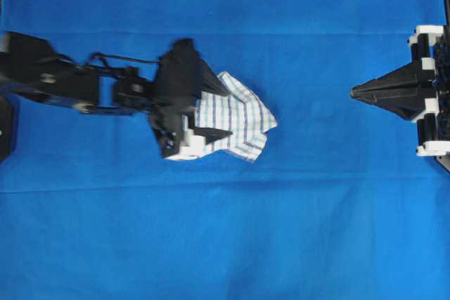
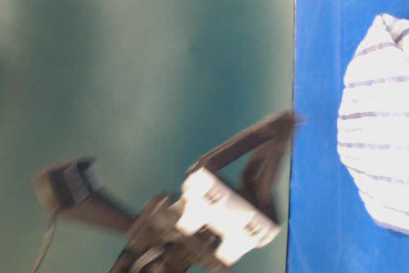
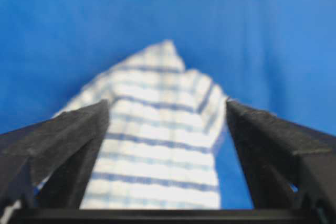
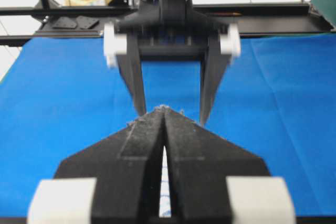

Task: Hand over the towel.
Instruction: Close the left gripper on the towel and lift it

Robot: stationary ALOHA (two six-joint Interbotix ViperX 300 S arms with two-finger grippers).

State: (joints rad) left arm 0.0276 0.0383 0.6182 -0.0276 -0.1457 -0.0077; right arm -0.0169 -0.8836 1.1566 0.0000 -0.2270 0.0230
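A desk (image 1: 225, 244) draped in plain blue cloth fills the overhead view, with one black robot arm reaching in from each side. The left pincer (image 1: 214, 112) is spread wide, one finger on each side of the towel (image 1: 242, 121), which lies crumpled on the desk a little left of centre; whether the fingers touch it cannot be told. The right pincer (image 1: 354, 92) is clenched on nothing at the right edge, well apart from the checked white towel.
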